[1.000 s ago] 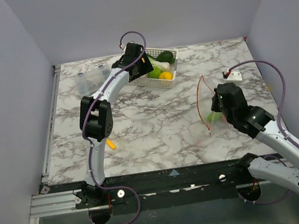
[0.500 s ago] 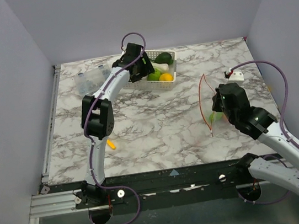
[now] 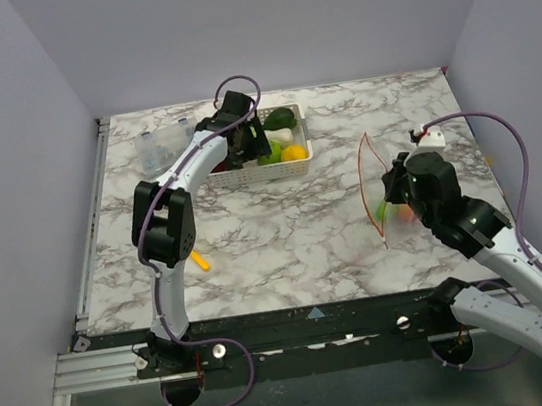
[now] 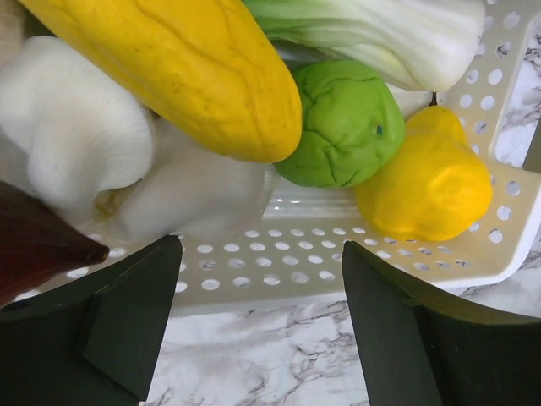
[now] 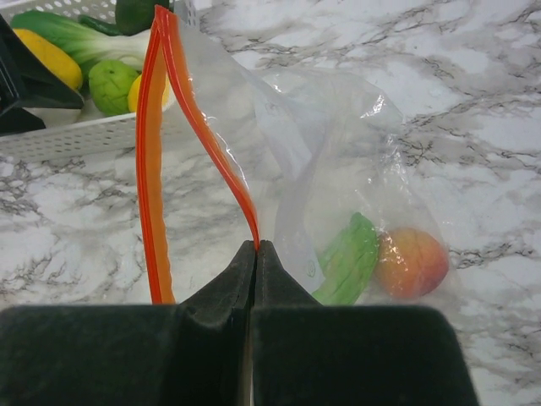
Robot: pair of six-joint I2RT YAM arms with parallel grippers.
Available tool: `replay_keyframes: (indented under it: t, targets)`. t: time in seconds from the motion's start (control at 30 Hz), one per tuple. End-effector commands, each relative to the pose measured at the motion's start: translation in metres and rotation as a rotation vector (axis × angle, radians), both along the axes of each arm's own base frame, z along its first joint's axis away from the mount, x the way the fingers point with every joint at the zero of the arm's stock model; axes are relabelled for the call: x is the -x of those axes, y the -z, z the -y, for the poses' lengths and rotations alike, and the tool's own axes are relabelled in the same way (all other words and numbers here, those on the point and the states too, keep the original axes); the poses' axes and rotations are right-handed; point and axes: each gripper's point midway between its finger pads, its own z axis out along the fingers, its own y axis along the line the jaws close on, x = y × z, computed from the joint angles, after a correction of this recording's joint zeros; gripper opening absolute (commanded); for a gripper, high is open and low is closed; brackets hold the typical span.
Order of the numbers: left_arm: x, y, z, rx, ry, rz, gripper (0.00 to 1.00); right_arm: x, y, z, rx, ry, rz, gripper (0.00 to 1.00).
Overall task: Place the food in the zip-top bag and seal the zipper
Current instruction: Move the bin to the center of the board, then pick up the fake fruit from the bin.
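While my right gripper (image 5: 255,249) pinched the zipper (image 5: 150,169), holding the bag (image 5: 338,144) upright and agape for loading, two pieces (image 5: 410,260) already lay inside. My left gripper (image 4: 262,279) hung at the basket (image 4: 355,275), fingers spread, astride its front wall, shifting it.

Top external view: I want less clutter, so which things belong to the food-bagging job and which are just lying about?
Job: zip-top bag, zipper pinched in the shut right claw, bagged food, food in the white basket.
Lying about: clear compartment box, yellow-handled tool.
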Motion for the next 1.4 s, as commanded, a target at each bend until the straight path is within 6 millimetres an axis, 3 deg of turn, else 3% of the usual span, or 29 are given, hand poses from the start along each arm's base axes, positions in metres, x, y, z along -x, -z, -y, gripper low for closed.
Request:
replay_keyframes:
  t: [0.0, 0.2, 0.5, 0.6, 0.77, 0.97, 1.2, 1.37]
  targets:
    - [0.003, -0.034, -0.019, -0.082, 0.022, 0.093, 0.79, 0.001, -0.013, -0.009, -0.041, -0.042, 0.046, 0.01]
    - [-0.020, -0.059, -0.032, -0.135, -0.066, 0.190, 0.79, -0.002, -0.007, -0.008, -0.025, -0.030, 0.028, 0.01]
    - [-0.067, -0.065, -0.045, -0.178, -0.257, 0.290, 0.79, -0.004, -0.002, -0.007, -0.013, -0.020, 0.012, 0.01]
    - [-0.076, -0.059, -0.050, -0.172, -0.315, 0.296, 0.78, -0.005, 0.000, -0.007, -0.008, -0.019, 0.008, 0.01]
    - [-0.074, -0.036, -0.057, -0.100, -0.445, 0.200, 0.77, -0.005, 0.000, -0.007, -0.004, -0.015, 0.008, 0.01]
    - [-0.076, -0.014, -0.050, 0.026, -0.496, 0.108, 0.77, -0.006, 0.000, -0.007, 0.001, -0.017, 0.005, 0.01]
    - [-0.085, -0.014, -0.042, 0.080, -0.455, 0.125, 0.60, -0.006, 0.000, -0.007, 0.001, -0.018, 0.005, 0.00]
    - [-0.081, -0.017, -0.038, 0.106, -0.413, 0.110, 0.39, -0.006, 0.003, -0.007, 0.003, -0.016, -0.002, 0.01]
